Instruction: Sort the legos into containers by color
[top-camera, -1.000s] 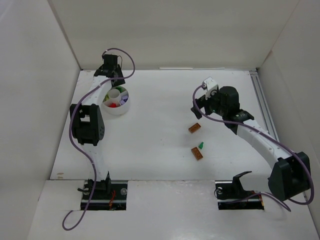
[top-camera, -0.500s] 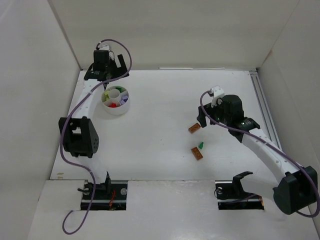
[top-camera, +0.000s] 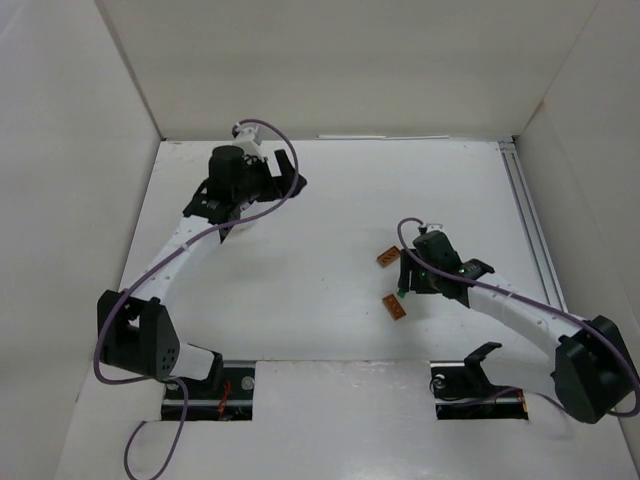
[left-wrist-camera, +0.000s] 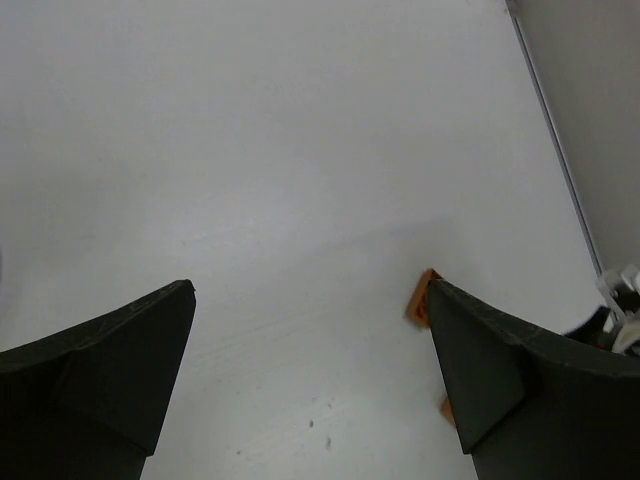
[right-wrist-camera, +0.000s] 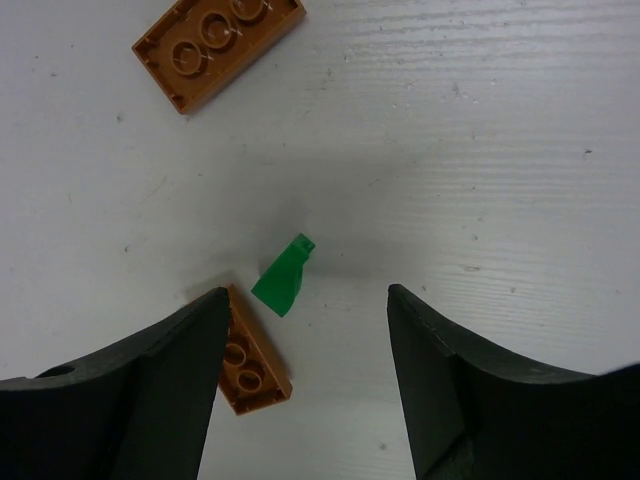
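Your right gripper (right-wrist-camera: 305, 305) hangs over the green lego (right-wrist-camera: 285, 275), fingers (right-wrist-camera: 150, 400) spread apart — the brick lies on the table (right-wrist-camera: 480, 150) between them, untouched. One brown-orange lego (right-wrist-camera: 218, 45) sits at its 11 o'clock, a second brown-orange lego (right-wrist-camera: 255, 360) at 7. Your left gripper (left-wrist-camera: 308, 290) — fingers apart, nothing held.

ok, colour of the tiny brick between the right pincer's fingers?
Green brick, best in right wrist view.

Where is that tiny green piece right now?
In the right wrist view, the green lego lies between the tips of the open right gripper, close beside a brown lego at lower left.
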